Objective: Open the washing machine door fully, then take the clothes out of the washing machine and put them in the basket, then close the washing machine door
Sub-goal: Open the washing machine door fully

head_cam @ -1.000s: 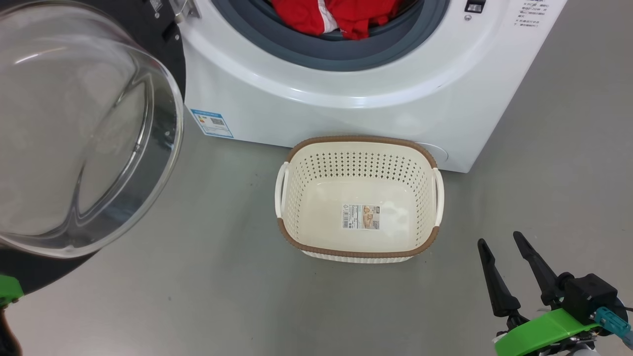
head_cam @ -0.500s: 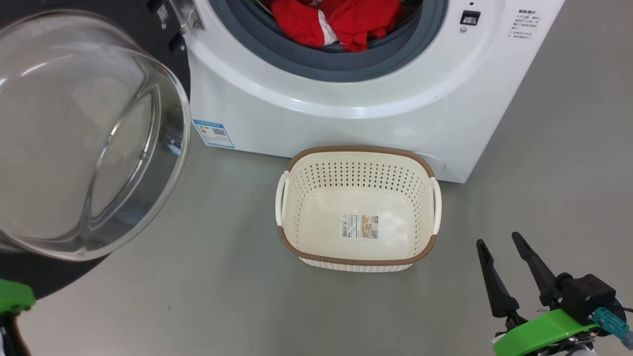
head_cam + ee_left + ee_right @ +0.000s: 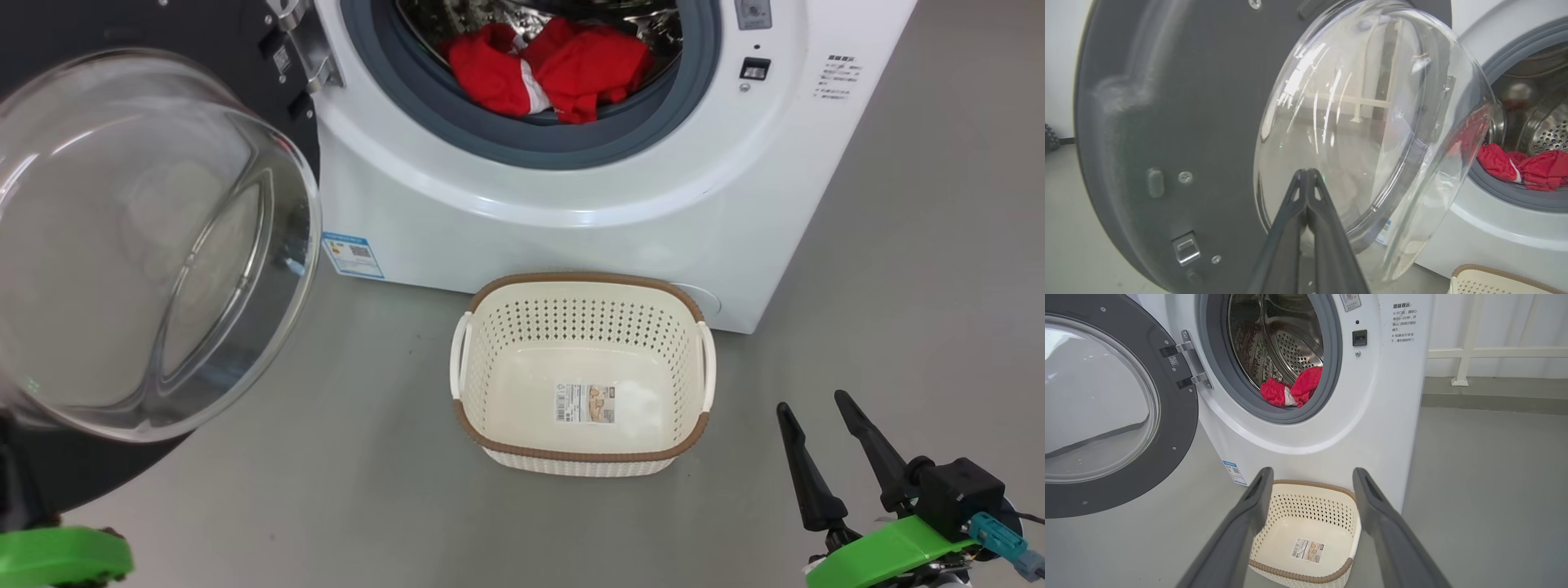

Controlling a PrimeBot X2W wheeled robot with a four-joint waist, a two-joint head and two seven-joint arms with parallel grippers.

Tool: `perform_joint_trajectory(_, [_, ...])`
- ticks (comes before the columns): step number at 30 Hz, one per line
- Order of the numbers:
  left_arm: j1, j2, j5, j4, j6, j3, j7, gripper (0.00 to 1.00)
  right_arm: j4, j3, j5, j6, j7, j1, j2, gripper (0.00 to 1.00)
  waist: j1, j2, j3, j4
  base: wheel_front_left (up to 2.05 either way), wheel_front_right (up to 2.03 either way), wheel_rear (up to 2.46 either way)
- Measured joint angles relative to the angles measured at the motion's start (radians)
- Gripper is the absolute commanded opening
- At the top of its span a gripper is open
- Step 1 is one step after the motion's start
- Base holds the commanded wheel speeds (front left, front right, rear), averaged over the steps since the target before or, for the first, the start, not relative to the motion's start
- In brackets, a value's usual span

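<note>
From the left wrist, close up on the washing machine door [image 3: 1167, 122]: dark matte inner face with screws and a small latch, around a clear bulging glass bowl streaked with reflections. In front of that glass, the left tool [image 3: 1306, 175], pressed shut with nothing between its fingers; cannot tell whether touching.

From the right wrist, a wider look: door [image 3: 1106, 416] swung open on its metal hinge [image 3: 1188, 363], and deep into the perforated steel drum [image 3: 1290, 347]. Right tool [image 3: 1312, 473] spread wide and gripping nothing, low over the grey floor [image 3: 1474, 477].

From the head, the white boxy washing machine [image 3: 571, 212] with its grey-blue rubber ring [image 3: 531, 143] and blue label [image 3: 353, 255] at the lower corner. Right tool [image 3: 812, 404] off to the basket's right, apart from it.

Inside the drum, at the front lip: the clothes [image 3: 563, 73], crumpled red fabric with a white strip. On the floor just before the machine: the basket [image 3: 584, 280], cream perforated plastic with a brown woven-look rim and white handles, holding only a label sticker [image 3: 584, 403] on its bottom.
</note>
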Motion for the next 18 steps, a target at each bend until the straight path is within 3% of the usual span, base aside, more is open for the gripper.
perform_joint_trajectory(4, [0.045, -0.005, -0.04, -0.038, 0.0, -0.073, 0.0, 0.0, 0.0, -0.001, 0.0, 0.0, 0.0, 0.001, 0.003, 1.0, 0.0, 0.0, -0.01, -0.017, 0.0, 0.0, 0.0])
perform_joint_trajectory(6, [0.07, -0.005, -0.046, -0.059, 0.0, -0.103, 0.0, 0.16, 0.0, -0.002, 0.0, 0.0, 0.0, 0.001, 0.006, 1.0, 0.0, 0.0, -0.015, -0.027, 0.0, 0.0, 0.0])
perform_joint_trajectory(7, [0.081, -0.005, -0.059, -0.071, 0.0, -0.117, 0.0, 0.32, 0.0, -0.003, 0.0, 0.0, 0.0, 0.002, 0.007, 1.0, 0.0, 0.0, -0.016, -0.032, 0.0, 0.0, 0.0])
perform_joint_trajectory(10, [0.11, -0.004, -0.094, -0.103, 0.0, -0.162, 0.0, 0.5, 0.0, -0.009, 0.0, 0.0, 0.0, 0.005, 0.01, 1.0, 0.0, 0.0, -0.021, -0.049, 0.0, 0.0, 0.0])
perform_joint_trajectory(11, [0.119, -0.004, -0.1, -0.113, 0.0, -0.178, 0.0, 0.61, 0.0, -0.01, 0.0, 0.0, 0.0, 0.006, 0.01, 1.0, 0.0, 0.0, -0.022, -0.056, 0.0, 0.0, 0.0])
perform_joint_trajectory(12, [0.127, -0.005, -0.101, -0.119, 0.0, -0.188, 0.0, 0.61, 0.0, -0.012, 0.0, 0.0, 0.0, 0.007, 0.011, 1.0, 0.0, 0.0, -0.023, -0.062, 0.0, 0.0, 0.0])
perform_joint_trajectory(17, [0.161, -0.002, -0.122, -0.145, 0.0, -0.249, 0.0, 1.0, -0.001, -0.021, 0.0, 0.0, 0.0, 0.008, 0.017, 1.0, 0.0, 0.0, -0.025, -0.097, 0.0, 0.0, 0.0])
perform_joint_trajectory(18, [0.164, -0.002, -0.123, -0.145, 0.0, -0.264, 0.0, 1.0, -0.001, -0.023, 0.0, 0.0, 0.0, 0.008, 0.018, 1.0, 0.0, 0.0, -0.025, -0.104, 0.0, 0.0, 0.0])
